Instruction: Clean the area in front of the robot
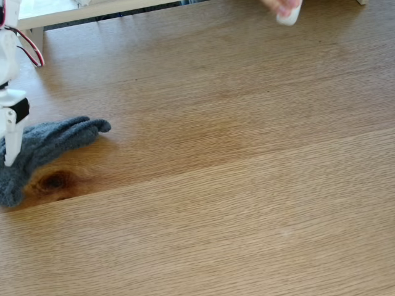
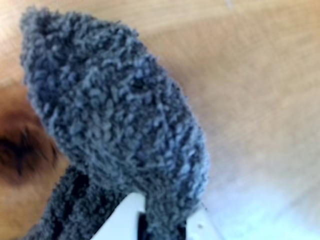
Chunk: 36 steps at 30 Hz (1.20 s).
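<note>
Looking down in the fixed view, we see the area (image 1: pixel 234 185), a light-brown oak-grain wood top that runs to every edge, with a dark oval knot (image 1: pixel 54 181) low on the left and a slightly darker tan band across the middle. Along the top edge stands a white frame (image 1: pixel 92 11), and at the top right a hand (image 1: pixel 279 5) holds a small white bottle (image 1: pixel 289 15); both are cut off by the border. The robot (image 1: pixel 11 92) stands at the far left, white with black blocks and red and black wires (image 1: pixel 32 52), and most of it lies beyond the left edge. Its gripper (image 1: pixel 10 157) points down onto a grey fuzzy cloth (image 1: pixel 52 142), which lies on the wood just beside the knot and reaches rightward from the fingers. In the wrist view the cloth (image 2: pixel 115 110) rises from between the two white fingers (image 2: pixel 122 220) at the bottom edge, so we read the jaws as closed on the cloth, with its bulk stretched out ahead of them over the area (image 2: pixel 260 100). The knot (image 2: pixel 20 150) shows as a dark blur on the left of that view. We cannot make out the fingertips there, since the cloth covers them and the picture is soft. The wood ahead of the jaws lies bare.
</note>
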Available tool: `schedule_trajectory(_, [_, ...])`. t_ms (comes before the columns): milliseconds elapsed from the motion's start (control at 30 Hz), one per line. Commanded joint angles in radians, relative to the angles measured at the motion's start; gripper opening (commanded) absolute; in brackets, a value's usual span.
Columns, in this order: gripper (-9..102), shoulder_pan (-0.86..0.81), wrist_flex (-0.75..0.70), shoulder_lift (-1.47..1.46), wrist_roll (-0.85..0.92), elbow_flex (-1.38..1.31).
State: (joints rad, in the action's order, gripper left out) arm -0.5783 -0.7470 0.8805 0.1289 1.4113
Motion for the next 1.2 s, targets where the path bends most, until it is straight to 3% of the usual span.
schedule_trajectory(0, [0,0.018,-0.120,0.267,0.044,-0.012])
schedule_trajectory(167, [0,0.129,-0.431,0.503,0.206,-0.012])
schedule_trajectory(300, [0,0.143,-0.554,0.634,0.316,-0.012])
schedule_trajectory(500, [0,0.008,-0.686,0.693,0.568,-0.012])
schedule_trajectory(700, [0,-0.202,-0.779,0.675,0.641,0.008])
schedule_trajectory(833, [0,-0.327,-0.611,0.618,0.540,0.195])
schedule_trajectory(1067, [1,-0.396,0.029,0.611,0.474,0.709])
schedule_trajectory(1133, [23,-0.383,0.135,0.632,0.466,0.790])
schedule_trajectory(1167, [27,-0.376,0.167,0.640,0.460,0.815])
